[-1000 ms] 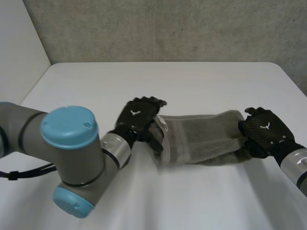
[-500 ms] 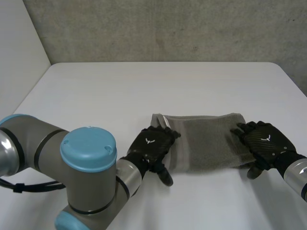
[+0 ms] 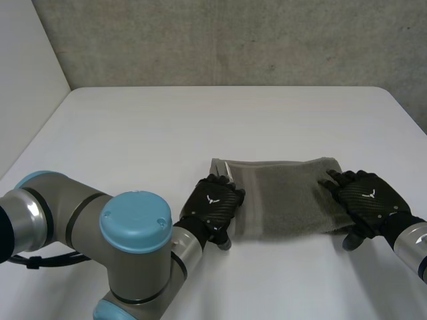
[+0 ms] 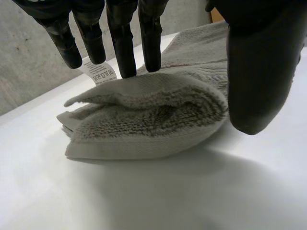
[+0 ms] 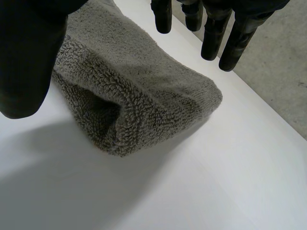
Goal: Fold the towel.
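Head view: I count one towel (image 3: pixel 283 197), grey, folded into a long band and lying flat on the white surface (image 3: pixel 200 120) between my two hands. The left hand (image 3: pixel 212 207) lies over one end of it and the right hand (image 3: pixel 363 197) over the other. Each palm hides the cloth beneath it, so I cannot make out the corners there. The left arm (image 3: pixel 135 220) fills the near corner, and the right arm (image 3: pixel 412 243) is cut off at the edge. A grey concrete wall (image 3: pixel 233 40) stands behind the surface, with a plain white panel (image 3: pixel 27 67) at the side.

Left wrist view: the left hand (image 4: pixel 261 67) has its fingers (image 4: pixel 122 48) straight and spread above the towel's (image 4: pixel 153 115) folded end. The thumb stands beside that end, and nothing is pinched. I cannot tell whether the fingertips touch the pile. One white label (image 4: pixel 98 73) sticks out under the fingertips; its print is too small to read. Several layers show at the fold, though I cannot count them.

Right wrist view: the right hand (image 5: pixel 29 57) is likewise spread. Its fingers (image 5: pixel 213 40) are straight and apart above the towel's (image 5: pixel 144 96) rounded end, with the thumb just beside it, clamping nothing. Bare white surface (image 5: pixel 216 182) lies beyond the cloth.
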You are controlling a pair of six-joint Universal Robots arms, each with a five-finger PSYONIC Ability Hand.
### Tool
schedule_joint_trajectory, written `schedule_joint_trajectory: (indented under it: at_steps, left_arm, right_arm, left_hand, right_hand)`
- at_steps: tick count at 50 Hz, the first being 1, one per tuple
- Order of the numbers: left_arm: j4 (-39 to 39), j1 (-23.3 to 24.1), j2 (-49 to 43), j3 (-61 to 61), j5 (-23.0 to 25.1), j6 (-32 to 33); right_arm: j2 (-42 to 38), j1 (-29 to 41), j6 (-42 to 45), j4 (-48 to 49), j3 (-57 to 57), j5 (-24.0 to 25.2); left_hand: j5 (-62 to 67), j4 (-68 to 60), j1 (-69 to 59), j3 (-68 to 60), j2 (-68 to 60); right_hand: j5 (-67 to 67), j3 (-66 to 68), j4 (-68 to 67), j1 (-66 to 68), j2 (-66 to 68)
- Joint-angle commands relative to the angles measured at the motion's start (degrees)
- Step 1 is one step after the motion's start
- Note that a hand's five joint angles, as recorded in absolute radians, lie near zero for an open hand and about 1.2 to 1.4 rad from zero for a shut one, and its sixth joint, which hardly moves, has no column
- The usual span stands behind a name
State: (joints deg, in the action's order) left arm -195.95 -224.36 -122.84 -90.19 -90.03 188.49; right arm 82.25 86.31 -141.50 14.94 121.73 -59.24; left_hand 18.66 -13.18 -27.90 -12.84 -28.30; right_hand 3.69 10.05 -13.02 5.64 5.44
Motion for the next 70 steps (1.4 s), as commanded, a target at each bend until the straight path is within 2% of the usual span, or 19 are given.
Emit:
schedule_joint_trajectory:
  at_steps: [1, 10, 13, 15, 16, 17, 18, 20, 21, 23, 30, 37, 45, 51, 63, 66, 68, 69, 70]
  left_arm:
    - [-0.5, 0.0, -0.9, 0.6, -0.4, 1.4]
    - [-2.7, 0.0, -1.0, 0.5, -0.4, 1.6]
    - [-2.9, -0.1, -1.0, 0.8, -0.4, 1.8]
    - [-2.9, -0.1, -0.9, 1.2, -0.4, 1.9]
    - [-2.9, -0.1, -0.8, 1.8, -0.4, 1.9]
    - [-2.9, -0.1, -0.8, 1.8, -0.4, 1.9]
    - [-2.9, -0.2, -0.8, 2.5, -0.4, 1.9]
    - [-2.9, -0.3, -0.7, 3.1, -0.4, 1.9]
    - [-2.9, -0.4, -0.6, 3.6, -0.4, 1.9]
    - [-2.9, -0.5, -0.6, 4.2, -0.4, 1.9]
    - [-3.2, -0.8, -1.4, 8.7, -0.3, 2.0]
    - [-5.5, -1.0, -3.2, 13.6, -0.1, 2.0]
    - [-7.8, -2.6, -3.6, 18.3, 2.0, 2.0]
    - [-7.6, -3.7, -4.1, 16.1, 6.0, 2.0]
    - [-7.9, -5.1, -3.6, 5.0, 6.6, 1.9]
    - [-7.5, -4.9, -3.4, 4.2, 6.6, 1.9]
    - [-7.4, -4.9, -3.2, 4.1, 6.6, 1.9]
    - [-7.3, -4.7, -2.7, 4.0, 6.5, 1.9]
    - [-7.2, -4.7, -2.7, 4.0, 6.5, 1.9]
  right_arm:
    - [-0.1, -0.1, 0.0, 0.0, 0.1, 0.0]
    - [-0.5, -0.3, 0.0, 0.4, -0.1, -0.2]
    - [-1.7, -0.3, 0.0, 1.8, -0.4, -0.3]
    - [-3.0, -0.3, 0.0, 3.5, -0.9, -0.6]
    - [-3.0, -0.3, 0.0, 3.5, -0.9, -0.6]
    - [-3.8, -0.2, 0.0, 4.0, -1.1, -0.6]
    - [-3.8, -0.2, 0.0, 4.0, -1.1, -0.6]
    - [-5.6, 0.0, 0.0, 4.1, -1.9, -0.6]
    - [-5.6, 0.0, 0.0, 4.1, -1.9, -0.6]
    - [-6.7, 0.2, -0.1, 4.1, -2.5, -0.5]
    - [-6.4, 0.5, -1.8, 4.9, -3.7, -0.4]
    - [-6.3, 0.6, -8.8, 6.9, -5.6, -0.7]
    - [-6.6, 0.7, -9.2, 6.9, -5.5, -0.8]
    - [-6.6, 0.6, -9.3, 6.8, -5.1, -0.7]
    - [-6.8, 0.8, -9.3, 6.6, -5.0, -0.7]
    - [-6.8, 0.8, -9.3, 6.4, -5.1, -0.7]
    - [-6.8, 0.8, -9.3, 6.2, -5.1, -0.6]
    - [-6.8, 0.8, -9.3, 6.2, -5.1, -0.5]
    - [-6.8, 0.8, -9.3, 6.1, -5.1, -0.4]
  left_hand:
    - [4.4, 3.2, -5.2, 2.8, -4.8]
    - [26.4, 3.2, -27.2, 2.8, -26.8]
    - [27.1, 3.2, -27.9, 2.8, -27.5]
    - [27.1, 3.2, -27.9, 2.8, -27.5]
    - [27.1, 3.2, -27.9, 2.8, -27.5]
    - [27.1, 3.2, -27.9, 2.8, -27.5]
    - [27.1, 3.2, -27.9, 2.8, -27.5]
    - [26.8, 3.2, -27.6, 2.8, -27.2]
    - [26.5, 3.2, -27.2, 2.8, -26.8]
    - [26.3, 3.2, -27.1, 2.8, -26.7]
    - [24.9, 3.2, -25.7, 2.8, -25.3]
    - [24.3, 3.2, -25.0, 2.8, -24.6]
    - [23.3, 3.2, -24.0, 2.8, -23.6]
    - [20.8, 3.2, -21.5, 2.8, -21.1]
    - [18.2, 3.2, -19.0, 2.8, -18.6]
    - [11.7, 3.2, -12.4, 2.8, -12.0]
    - [1.9, 3.2, -2.7, 2.8, -2.3]
    - [-17.4, 3.2, 16.7, 2.8, 17.0]
    - [-17.6, 3.2, 16.8, 2.8, 17.2]
  right_hand:
    - [-3.7, -0.1, 3.0, -4.8, -4.6]
    - [-3.7, -0.1, 3.0, -3.1, -2.9]
    - [-2.9, -0.1, 3.0, 5.1, 5.3]
    - [22.0, -0.1, 3.0, 30.0, 30.2]
    - [22.1, -0.1, 3.0, 30.2, 30.4]
    - [34.1, -0.1, 3.0, 42.2, 42.4]
    - [34.2, -0.1, 3.0, 42.3, 42.5]
    - [52.6, -0.1, 3.0, 60.7, 60.9]
    - [52.7, -0.1, 3.0, 60.8, 61.0]
    - [66.3, -0.1, 3.0, 74.3, 74.5]
    - [66.3, -0.1, 3.0, 74.4, 74.6]
    - [66.3, -0.1, 3.0, 74.4, 74.6]
    - [66.3, -0.1, 3.0, 74.4, 74.6]
    - [66.3, -0.1, 3.0, 74.4, 74.6]
    - [66.3, -0.1, 3.0, 74.4, 74.6]
    - [60.5, -0.1, 3.0, 68.5, 68.8]
    - [60.3, -0.1, 3.0, 68.4, 68.6]
    - [60.1, -0.1, 3.0, 68.2, 68.4]
    - [60.1, -0.1, 3.0, 68.2, 68.4]
